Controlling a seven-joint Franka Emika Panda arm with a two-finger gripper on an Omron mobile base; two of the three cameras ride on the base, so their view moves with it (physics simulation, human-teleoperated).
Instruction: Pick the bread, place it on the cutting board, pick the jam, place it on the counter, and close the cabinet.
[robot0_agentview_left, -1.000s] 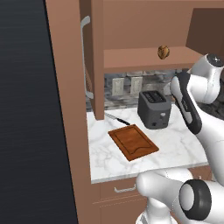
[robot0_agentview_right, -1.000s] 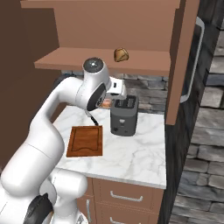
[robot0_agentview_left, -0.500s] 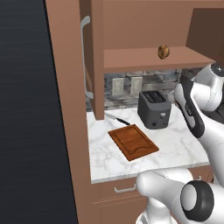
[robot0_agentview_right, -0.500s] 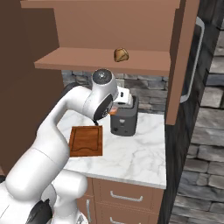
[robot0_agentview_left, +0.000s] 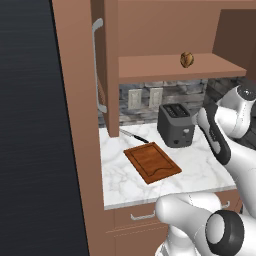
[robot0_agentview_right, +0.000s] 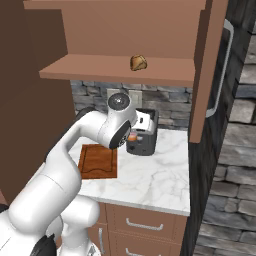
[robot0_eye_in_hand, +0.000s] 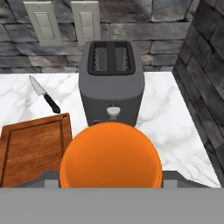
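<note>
The small squat orange jar of jam (robot0_eye_in_hand: 111, 154) sits right at the gripper (robot0_agentview_right: 133, 137), low over the white grey-veined marble counter (robot0_agentview_left: 195, 160), in front of the dark grey two-slot toaster (robot0_eye_in_hand: 111, 81). In the hand view the jar's orange body hides the finger tips, so the grasp cannot be seen directly; judging by how the jar rides with the hand above the slab, the claw is most likely clenched on it. Compared with a second ago, the arm has swung down and to the right, bringing the jar from beside the toaster's top to a lower spot near its front face.

That suggests the jam is on its way to being set down on the counter. The free marble to the right of the toaster looks like the likely landing place.

The small tan-brown lump of bread (robot0_agentview_left: 186, 59) rests on the brown wooden wall cabinet (robot0_agentview_left: 165, 30) shelf, not on the flat reddish-brown wooden cutting board (robot0_agentview_left: 152, 162), which lies bare to the left of the toaster with a black-handled knife (robot0_eye_in_hand: 45, 96) beyond its far corner. The cabinet door (robot0_agentview_right: 210, 65) stands open.
</note>
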